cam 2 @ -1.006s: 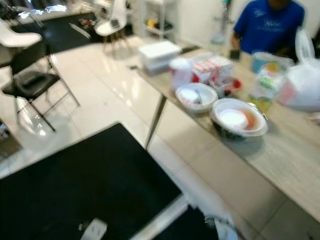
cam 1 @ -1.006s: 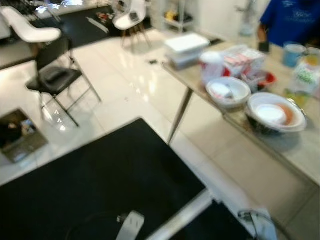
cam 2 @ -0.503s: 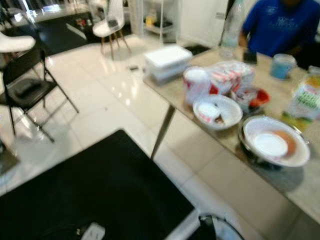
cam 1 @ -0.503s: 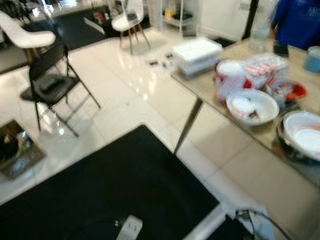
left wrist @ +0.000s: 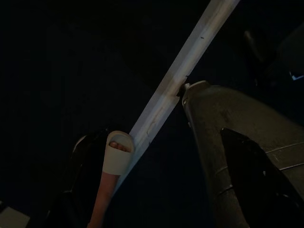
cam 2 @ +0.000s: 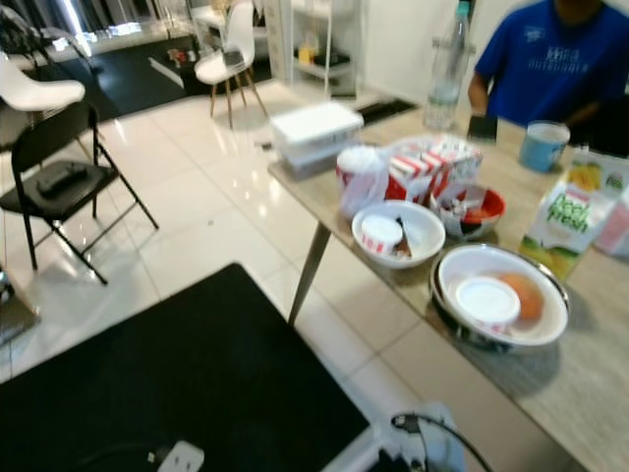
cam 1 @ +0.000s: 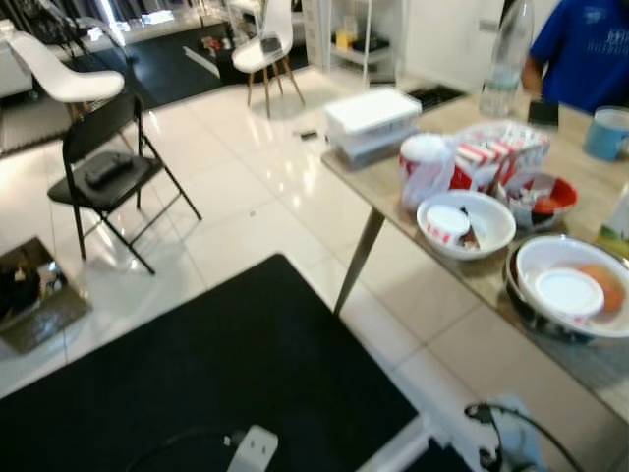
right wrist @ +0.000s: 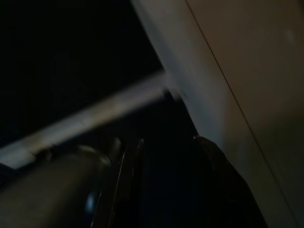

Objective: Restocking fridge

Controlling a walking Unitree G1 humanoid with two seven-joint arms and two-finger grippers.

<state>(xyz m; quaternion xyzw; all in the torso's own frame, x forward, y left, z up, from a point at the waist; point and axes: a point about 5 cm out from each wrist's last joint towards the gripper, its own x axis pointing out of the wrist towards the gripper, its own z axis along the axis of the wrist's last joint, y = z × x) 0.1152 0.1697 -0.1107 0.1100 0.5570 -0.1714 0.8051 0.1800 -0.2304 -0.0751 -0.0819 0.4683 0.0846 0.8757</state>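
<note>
While the robot stands on a black mat [cam 2: 177, 383] facing a wooden table [cam 2: 600, 393], the step in hand appears to be the approach: nothing is yet picked up, and no fridge can be made out. The right arm is moving, the left nearly still; the left gripper [left wrist: 237, 156] and right gripper [right wrist: 156, 190] sit in deep shade in the wrist views, and whether their fingers are apart or together cannot be told. The likeliest stock for the fridge is the juice carton [cam 2: 565, 221], upright near the table's far right, green and white with fruit printed on it, apparently intact. Beside it lie a large bowl [cam 2: 501, 295], a smaller bowl [cam 2: 398, 234] and a blue cup [cam 2: 543, 146]. A person in a blue shirt [cam 2: 550, 59] sits behind the table. The next move calls for closing in on the table and raising an arm toward the carton.
</note>
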